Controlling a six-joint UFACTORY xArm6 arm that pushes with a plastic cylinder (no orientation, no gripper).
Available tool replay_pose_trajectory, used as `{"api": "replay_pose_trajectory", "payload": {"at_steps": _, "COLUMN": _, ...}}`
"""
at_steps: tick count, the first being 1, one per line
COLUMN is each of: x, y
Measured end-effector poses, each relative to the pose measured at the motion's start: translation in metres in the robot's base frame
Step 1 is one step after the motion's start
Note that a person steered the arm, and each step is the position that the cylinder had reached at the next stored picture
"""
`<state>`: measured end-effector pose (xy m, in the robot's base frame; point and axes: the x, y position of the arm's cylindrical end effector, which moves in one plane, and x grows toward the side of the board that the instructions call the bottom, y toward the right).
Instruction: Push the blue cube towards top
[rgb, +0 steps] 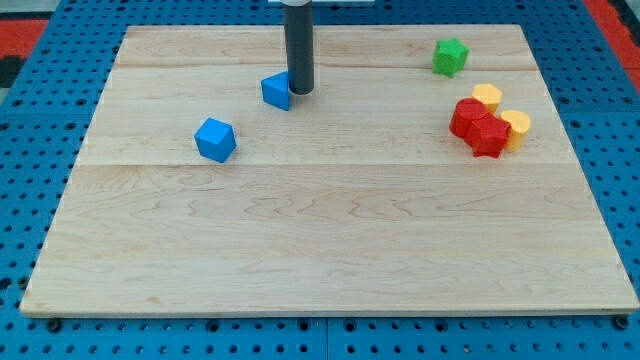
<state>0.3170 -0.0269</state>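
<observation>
A blue cube (215, 139) lies on the wooden board (330, 240) at the view's left of centre. A second, smaller blue block (275, 90) lies further toward the view's top. My tip (300, 92) stands right beside this smaller blue block, touching its right side. The tip is to the upper right of the blue cube and well apart from it.
A green star-shaped block (450, 56) lies near the view's top right. Below it, two red blocks (478, 126) and two yellow blocks (487, 98) (516, 126) sit clustered together at the right. A blue pegboard (30, 140) surrounds the board.
</observation>
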Motion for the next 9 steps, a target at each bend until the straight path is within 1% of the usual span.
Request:
{"api": "replay_pose_trajectory", "payload": {"at_steps": 1, "x": 0.057, "y": 0.002}}
{"api": "replay_pose_trajectory", "payload": {"at_steps": 2, "x": 0.128, "y": 0.002}}
{"api": "replay_pose_trajectory", "payload": {"at_steps": 3, "x": 0.170, "y": -0.013}}
{"api": "replay_pose_trajectory", "payload": {"at_steps": 4, "x": 0.194, "y": -0.047}}
{"api": "replay_pose_trajectory", "payload": {"at_steps": 5, "x": 0.183, "y": -0.070}}
{"api": "replay_pose_trajectory", "payload": {"at_steps": 7, "x": 0.134, "y": -0.073}}
{"api": "replay_pose_trajectory", "payload": {"at_steps": 8, "x": 0.129, "y": -0.091}}
{"api": "replay_pose_trajectory", "payload": {"at_steps": 9, "x": 0.094, "y": -0.089}}
